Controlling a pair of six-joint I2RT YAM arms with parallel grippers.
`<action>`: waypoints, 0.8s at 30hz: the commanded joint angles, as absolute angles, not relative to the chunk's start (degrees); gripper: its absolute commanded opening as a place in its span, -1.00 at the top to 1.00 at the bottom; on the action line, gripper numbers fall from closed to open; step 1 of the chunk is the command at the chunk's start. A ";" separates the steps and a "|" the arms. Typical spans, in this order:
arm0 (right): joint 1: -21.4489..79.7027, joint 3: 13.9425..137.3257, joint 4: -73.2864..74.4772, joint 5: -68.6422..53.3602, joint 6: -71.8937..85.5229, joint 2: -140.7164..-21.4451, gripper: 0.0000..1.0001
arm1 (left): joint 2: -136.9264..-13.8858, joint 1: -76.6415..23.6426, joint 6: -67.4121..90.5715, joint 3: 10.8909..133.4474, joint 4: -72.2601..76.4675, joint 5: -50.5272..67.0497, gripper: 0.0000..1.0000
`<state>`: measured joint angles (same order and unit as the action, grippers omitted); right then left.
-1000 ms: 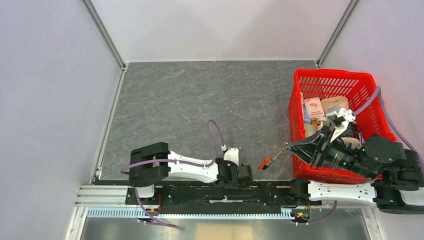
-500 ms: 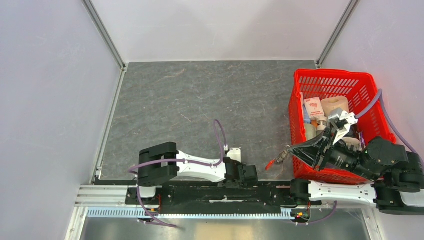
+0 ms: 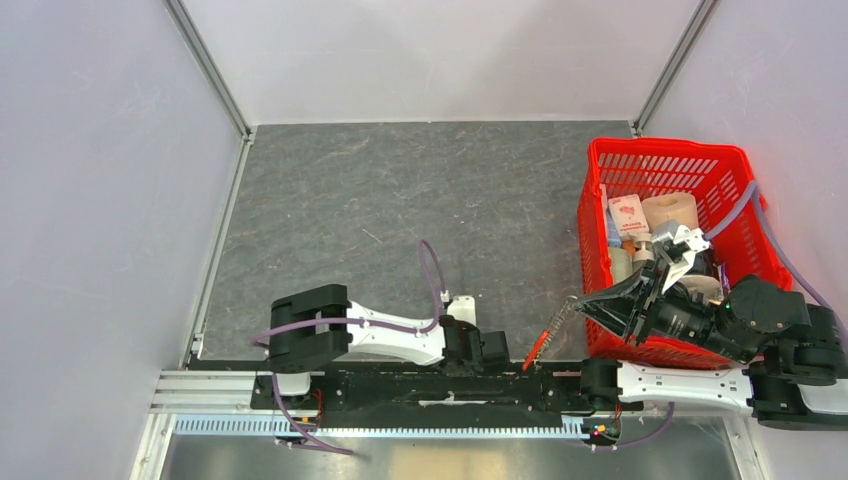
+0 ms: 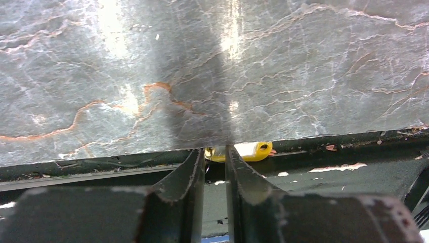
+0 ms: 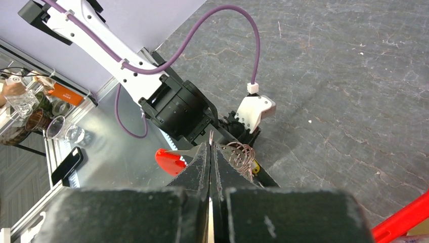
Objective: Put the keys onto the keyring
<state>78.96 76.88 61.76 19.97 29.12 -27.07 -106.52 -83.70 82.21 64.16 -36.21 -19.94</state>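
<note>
**At the near rail (image 4: pixel 329 169): pinching the key**

Nearly closed jaws of the left gripper (image 4: pixel 215 152) sit at the yellow-tagged key (image 4: pixel 247 151) by the rail; whether they grip it cannot be told. The right gripper (image 5: pixel 210 147) clamps the keyring (image 5: pixel 242 156) aloft nearby. Best to pinch the tag squarely, then lift.

A: Where's the keyring (image 3: pixel 548 335)?

B: Up in the right gripper (image 5: pixel 210 147), whose fingers are pressed together on a thin bit of its metal. The red fob (image 5: pixel 169 159) sticks out to one side of them and a bunch of wire coils (image 5: pixel 242 154) to the other.

A: And from above?

B: It trails slantwise off the fingertips, with the fob at the low end, over the near edge of the tabletop (image 4: pixel 303 76).

A: The keys?

B: I can only see one, the yellow-tagged key (image 4: pixel 245 151). It lies flat along the near edge against the dark rail (image 4: pixel 344 144), with a small hole in its tag. One end sits right at the narrow gap between the left gripper's (image 4: pixel 215 152) fingertips. Whether it's pinched or merely beside them, I can't tell.
</note>
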 commanded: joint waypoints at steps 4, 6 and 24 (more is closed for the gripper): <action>79.02 76.00 57.21 19.41 29.37 -27.42 1.00 | -104.88 -83.61 84.93 58.63 -35.13 -23.54 0.81; 79.01 75.70 56.96 19.33 29.42 -27.71 1.00 | -103.87 -83.63 84.40 58.80 -36.19 -24.39 0.95; 79.01 75.06 53.14 17.96 28.17 -30.97 1.00 | -80.54 -85.57 73.26 61.74 -43.91 -32.56 0.95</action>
